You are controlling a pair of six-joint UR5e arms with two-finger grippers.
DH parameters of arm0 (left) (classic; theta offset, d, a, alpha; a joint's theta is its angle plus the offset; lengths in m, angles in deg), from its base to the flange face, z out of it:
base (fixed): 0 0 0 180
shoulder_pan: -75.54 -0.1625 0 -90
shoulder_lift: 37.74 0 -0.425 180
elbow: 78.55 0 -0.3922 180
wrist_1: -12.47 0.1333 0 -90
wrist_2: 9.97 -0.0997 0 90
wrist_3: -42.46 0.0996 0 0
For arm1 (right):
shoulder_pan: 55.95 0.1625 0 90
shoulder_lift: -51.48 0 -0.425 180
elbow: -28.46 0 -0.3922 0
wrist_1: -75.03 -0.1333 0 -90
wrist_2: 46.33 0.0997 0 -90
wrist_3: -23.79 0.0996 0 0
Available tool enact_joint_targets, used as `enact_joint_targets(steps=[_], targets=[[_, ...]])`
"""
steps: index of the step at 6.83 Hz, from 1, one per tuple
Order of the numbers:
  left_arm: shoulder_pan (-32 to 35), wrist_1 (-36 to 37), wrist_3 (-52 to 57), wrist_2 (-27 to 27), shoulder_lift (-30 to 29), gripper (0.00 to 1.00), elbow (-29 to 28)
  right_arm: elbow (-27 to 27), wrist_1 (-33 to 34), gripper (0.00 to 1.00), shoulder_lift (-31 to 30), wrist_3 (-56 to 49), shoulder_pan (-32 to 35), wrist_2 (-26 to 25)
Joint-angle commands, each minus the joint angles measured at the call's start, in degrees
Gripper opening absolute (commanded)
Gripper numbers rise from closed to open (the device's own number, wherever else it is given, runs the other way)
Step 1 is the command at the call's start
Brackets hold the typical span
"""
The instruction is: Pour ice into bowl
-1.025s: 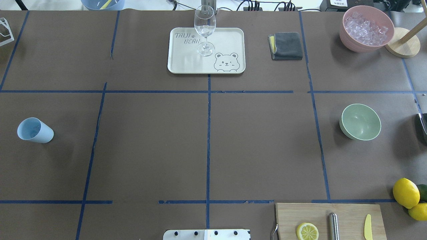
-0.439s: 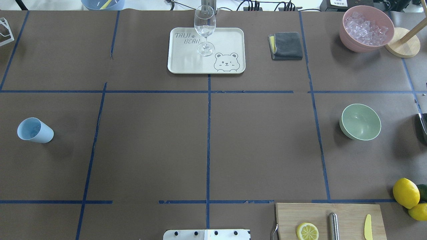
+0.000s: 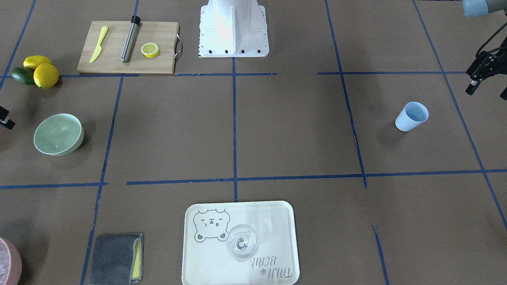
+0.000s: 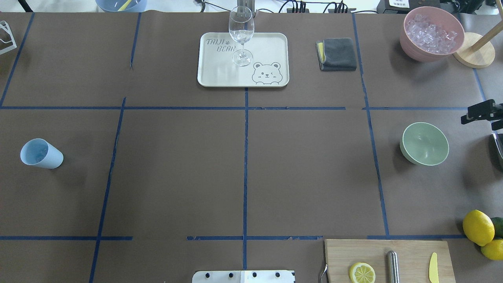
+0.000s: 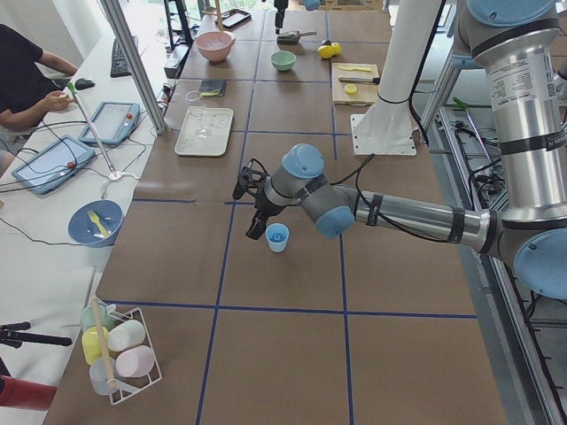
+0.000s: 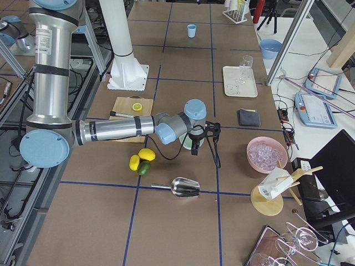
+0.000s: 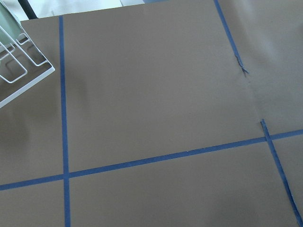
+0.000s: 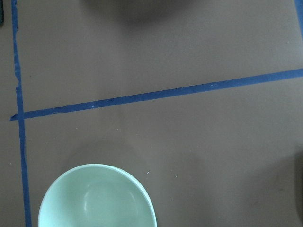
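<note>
The mint-green bowl (image 4: 424, 143) stands empty on the right half of the table; it also shows in the front view (image 3: 58, 133) and low in the right wrist view (image 8: 97, 201). The ice (image 4: 431, 33) is heaped in a pink container (image 4: 410, 49) at the far right corner. My right gripper (image 4: 482, 117) hangs at the view's right edge, just right of and beyond the bowl, its fingers apart and empty. My left gripper (image 3: 487, 90) is open and empty, beside the light blue cup (image 3: 412, 116).
A metal scoop (image 6: 184, 188) lies right of the bowl. Lemons and a lime (image 4: 481, 230) and a cutting board (image 4: 389, 259) with a knife and a half lemon sit front right. A tray (image 4: 271, 45) with a wine glass and a grey cloth (image 4: 337, 54) are at the back.
My right gripper has come into the overhead view at the right edge, near the bowl. Nothing on the table has moved.
</note>
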Motion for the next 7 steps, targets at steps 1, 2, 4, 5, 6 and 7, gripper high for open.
enact_joint_targets(steps=[1,2,4,5,6,7], targets=[[-6.4,-8.5,-9.6,-5.6,4.4,1.00,2.5,2.7,-5.1,1.00,-0.7,5.8,-7.5,-5.7],[-8.1,-8.5,-11.4,-7.5,6.3,1.00,5.1,3.4,-5.1,1.00,-0.4,5.9,-10.0,-8.9],[-10.0,-8.5,-13.4,-8.4,6.9,1.00,6.6,5.9,-6.9,1.00,-0.3,6.1,-12.3,-8.9],[-10.5,-8.5,-13.5,-8.5,6.9,1.00,7.1,7.9,-8.4,1.00,-0.3,6.1,-13.2,-8.8],[-11.1,-8.5,-14.2,-8.5,6.9,1.00,7.1,9.6,-10.5,0.98,-0.3,6.2,-13.5,-8.7],[-12.0,-8.6,-14.6,-10.4,6.9,1.00,7.1,9.5,-11.5,0.62,-0.3,6.9,-13.5,-8.4]])
